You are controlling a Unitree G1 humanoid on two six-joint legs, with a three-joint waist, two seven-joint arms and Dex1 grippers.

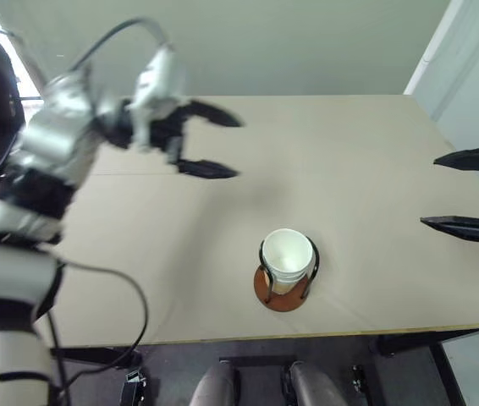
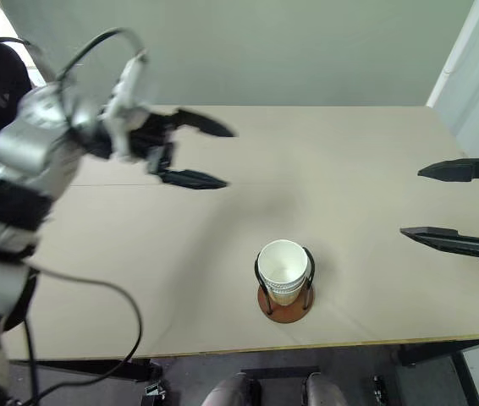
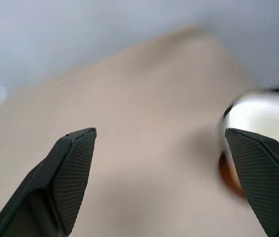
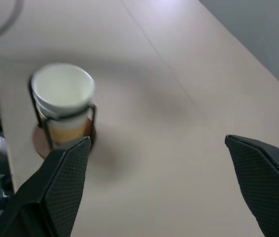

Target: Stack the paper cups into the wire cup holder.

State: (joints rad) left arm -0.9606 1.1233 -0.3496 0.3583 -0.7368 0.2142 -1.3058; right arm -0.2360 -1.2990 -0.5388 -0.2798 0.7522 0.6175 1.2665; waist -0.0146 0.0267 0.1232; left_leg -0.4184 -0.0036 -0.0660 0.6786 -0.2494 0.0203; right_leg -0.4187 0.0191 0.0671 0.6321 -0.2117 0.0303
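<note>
The paper cups sit nested inside the wire cup holder, white mouth up, near the table's front edge; the stack also shows as paper cups in the right wrist view. My left gripper hovers open and empty above the table, up and to the left of the holder, fingers pointing right. At the right edge my right gripper stands open and empty, well apart from the holder. The left wrist view catches the cups blurred beside one finger.
The tan table spreads wide around the holder, its front edge just below the base. A black cable loops off my left arm over the table's left front corner. A wall rises behind the table.
</note>
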